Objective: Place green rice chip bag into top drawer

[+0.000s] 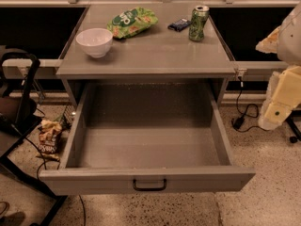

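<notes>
Behind the open top drawer: one green rice chip bag, one bowl, one can. One gripper sits right of it, fully open.

The grey cabinet stands on a pale speckled floor (it looks like stone with small dark grains). Behind the cabinet are dark windows, with a light rail across them at the height of the cabinet top. Left of the cabinet stands a black frame. Right of it a black cable reaches the floor. The light is warm and rather dim. The gripper hangs right of the cabinet.
</notes>
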Motion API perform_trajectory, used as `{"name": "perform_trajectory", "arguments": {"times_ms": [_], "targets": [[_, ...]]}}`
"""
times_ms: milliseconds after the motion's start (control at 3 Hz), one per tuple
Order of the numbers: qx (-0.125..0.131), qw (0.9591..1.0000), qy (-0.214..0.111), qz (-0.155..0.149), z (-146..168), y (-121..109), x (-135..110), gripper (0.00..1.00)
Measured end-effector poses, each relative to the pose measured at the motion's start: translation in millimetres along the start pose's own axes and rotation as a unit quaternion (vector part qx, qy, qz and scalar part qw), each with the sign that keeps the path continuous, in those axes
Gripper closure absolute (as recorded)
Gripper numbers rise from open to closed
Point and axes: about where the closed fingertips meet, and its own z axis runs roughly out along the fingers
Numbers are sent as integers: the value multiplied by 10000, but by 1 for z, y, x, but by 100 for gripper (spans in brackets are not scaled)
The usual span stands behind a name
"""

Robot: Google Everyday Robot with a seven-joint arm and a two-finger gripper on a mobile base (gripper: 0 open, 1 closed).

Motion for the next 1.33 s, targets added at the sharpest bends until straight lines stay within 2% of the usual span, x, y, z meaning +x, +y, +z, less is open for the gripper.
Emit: {"name": "perform_trajectory", "arguments": {"times_ms": [333, 667, 1000, 1333], "targets": [[2, 10000, -1, -2, 0, 0, 0, 0], [200, 9993, -185, -245, 7, -30, -11, 0], [155, 9988, -331, -340, 30, -73, -27, 0], [-142, 9968, -502, -606, 91, -135, -84, 0]]}}
